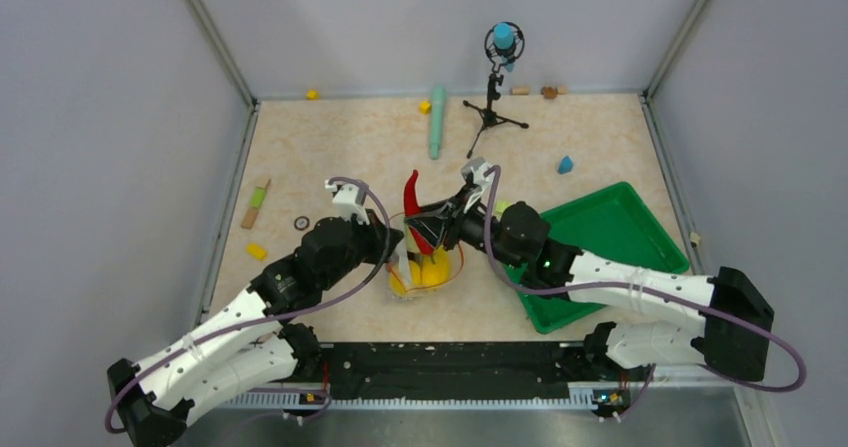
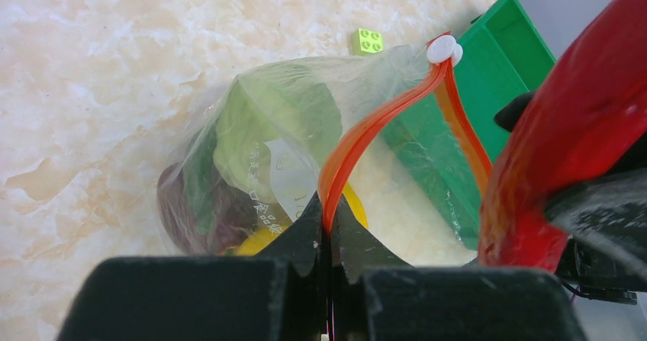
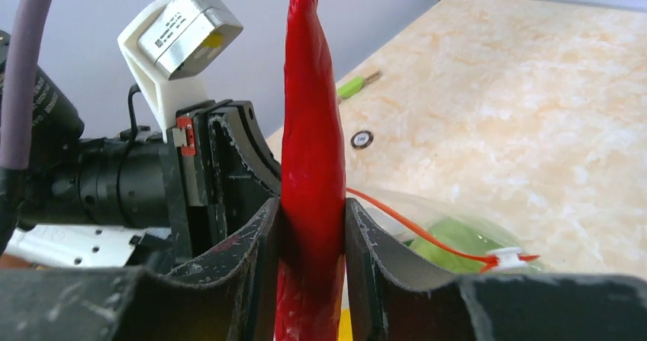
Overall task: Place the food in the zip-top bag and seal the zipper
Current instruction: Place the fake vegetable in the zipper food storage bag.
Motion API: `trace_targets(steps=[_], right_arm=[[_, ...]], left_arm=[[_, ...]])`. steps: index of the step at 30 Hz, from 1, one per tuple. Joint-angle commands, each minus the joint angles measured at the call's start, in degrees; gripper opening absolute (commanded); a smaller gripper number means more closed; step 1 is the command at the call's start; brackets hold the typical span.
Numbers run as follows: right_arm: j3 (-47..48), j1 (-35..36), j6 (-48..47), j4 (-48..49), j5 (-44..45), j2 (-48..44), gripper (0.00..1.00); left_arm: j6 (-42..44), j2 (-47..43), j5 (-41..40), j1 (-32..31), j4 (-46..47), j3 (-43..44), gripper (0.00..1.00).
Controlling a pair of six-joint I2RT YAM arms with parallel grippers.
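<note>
The clear zip-top bag [image 2: 252, 150] sits at the table's middle [image 1: 425, 272], its mouth held up. Inside show a green leafy ball [image 2: 244, 127], a dark red piece [image 2: 183, 211] and yellow pieces [image 1: 420, 272]. My left gripper [image 2: 329, 219] is shut on the orange-red zipper strip [image 2: 366, 131], whose white slider [image 2: 443, 49] is at the far end. My right gripper [image 3: 311, 219] is shut on the red chili [image 3: 309, 127], holding it upright over the bag's mouth [image 1: 412, 202]. The slider also shows in the right wrist view [image 3: 510, 258].
A green tray [image 1: 610, 237] lies right of the bag. A teal stick [image 1: 437, 117] and a black tripod stand [image 1: 492, 107] are at the back. Small blocks are scattered: green [image 2: 369, 40], yellow [image 1: 257, 251], blue [image 1: 565, 164]. A small ring [image 1: 301, 223] lies left.
</note>
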Motion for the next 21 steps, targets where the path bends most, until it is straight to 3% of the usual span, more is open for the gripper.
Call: trace_targets(steps=[1, 15, 19, 21], right_arm=[[-0.56, 4.72, -3.78, 9.19, 10.43, 2.9, 0.02], [-7.16, 11.59, -3.34, 5.25, 22.36, 0.81, 0.11], [-7.45, 11.78, -2.7, 4.84, 21.54, -0.21, 0.34], [-7.47, 11.81, -2.67, 4.83, 21.12, -0.69, 0.4]], left_arm=[[0.83, -0.77, 0.05, -0.15, 2.5, 0.3, 0.0], [0.62, -1.9, -1.27, -0.15, 1.9, 0.11, 0.0], [0.68, -1.94, -1.51, -0.15, 1.88, 0.11, 0.0], [0.65, -1.98, -1.43, -0.17, 1.85, 0.23, 0.0]])
